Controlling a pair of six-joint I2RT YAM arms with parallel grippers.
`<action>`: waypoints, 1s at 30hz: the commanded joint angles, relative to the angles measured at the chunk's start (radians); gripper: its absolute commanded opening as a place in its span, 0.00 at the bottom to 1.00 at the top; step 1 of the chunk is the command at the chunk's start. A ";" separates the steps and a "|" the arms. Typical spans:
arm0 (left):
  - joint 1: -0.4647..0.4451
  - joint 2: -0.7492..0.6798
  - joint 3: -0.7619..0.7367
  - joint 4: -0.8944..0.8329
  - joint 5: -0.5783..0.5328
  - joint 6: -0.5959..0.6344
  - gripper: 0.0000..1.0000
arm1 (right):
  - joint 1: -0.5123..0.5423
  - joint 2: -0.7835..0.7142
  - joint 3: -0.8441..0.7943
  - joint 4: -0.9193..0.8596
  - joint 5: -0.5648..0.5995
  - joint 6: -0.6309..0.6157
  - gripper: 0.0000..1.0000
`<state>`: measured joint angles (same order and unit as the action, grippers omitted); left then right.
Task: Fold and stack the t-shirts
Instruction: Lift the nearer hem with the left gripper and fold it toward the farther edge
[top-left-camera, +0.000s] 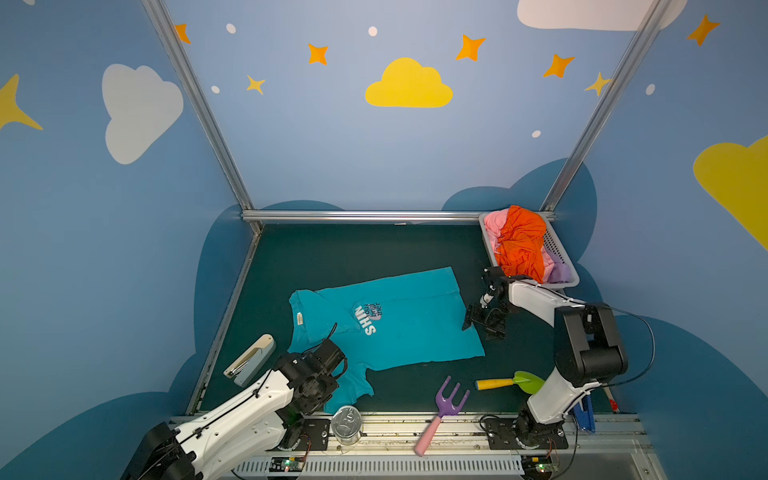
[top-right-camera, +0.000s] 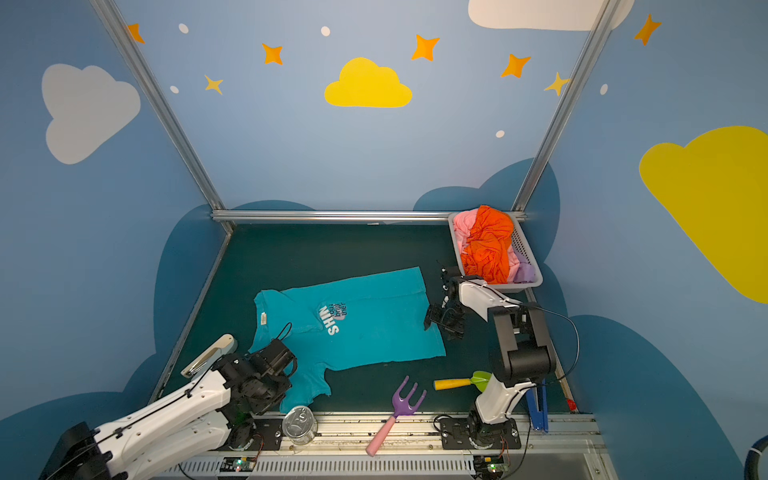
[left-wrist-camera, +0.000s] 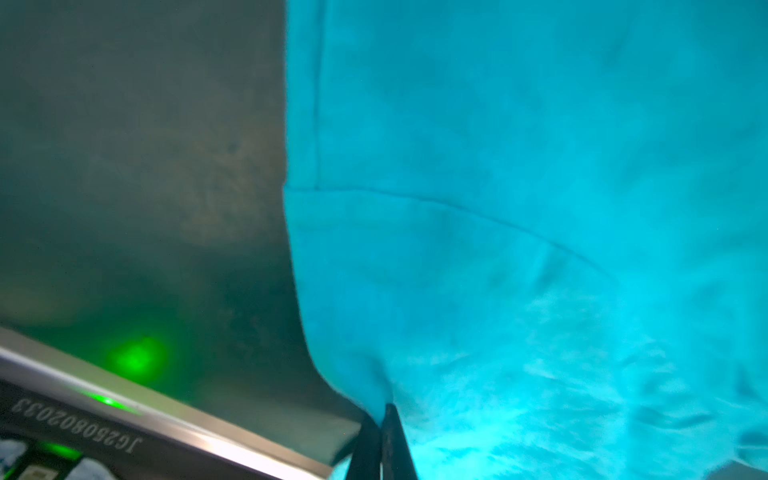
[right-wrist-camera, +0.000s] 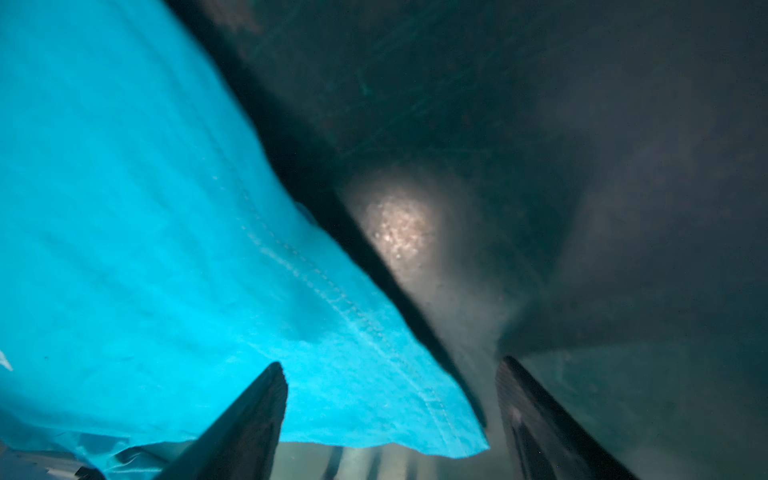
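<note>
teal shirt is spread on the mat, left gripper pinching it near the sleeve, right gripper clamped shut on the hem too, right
Not the right gripper: it is open, as the right wrist view shows, its fingers apart at the hem of the teal shirt. The rest holds: spread on the mat, left gripper pinching near the sleeve.

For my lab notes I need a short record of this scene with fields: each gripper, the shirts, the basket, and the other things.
teal t-shirt: spread on the table, print up
left gripper: fingers shut on the teal t-shirt, by its near sleeve
right gripper: fingers open, one over the shirt's hem, one beside it
basket: far right corner; holds orange shirt, pink shirt, lilac shirt, all crumpled
other things: stapler, can, purple fork, green trowel, all near the front edge
</note>
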<state>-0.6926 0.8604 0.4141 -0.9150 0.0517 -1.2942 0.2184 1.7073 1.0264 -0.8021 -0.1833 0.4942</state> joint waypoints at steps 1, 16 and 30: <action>0.015 -0.015 0.048 -0.036 -0.020 0.031 0.04 | -0.005 0.006 -0.021 -0.020 0.021 0.010 0.80; 0.214 0.067 0.280 -0.077 -0.013 0.234 0.04 | -0.004 -0.085 -0.122 -0.029 0.021 0.058 0.80; 0.320 0.097 0.340 -0.054 0.043 0.308 0.04 | 0.012 -0.036 -0.142 0.060 -0.089 0.055 0.47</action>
<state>-0.3855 0.9527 0.7254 -0.9543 0.0830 -1.0172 0.2176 1.6264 0.8993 -0.7895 -0.1944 0.5514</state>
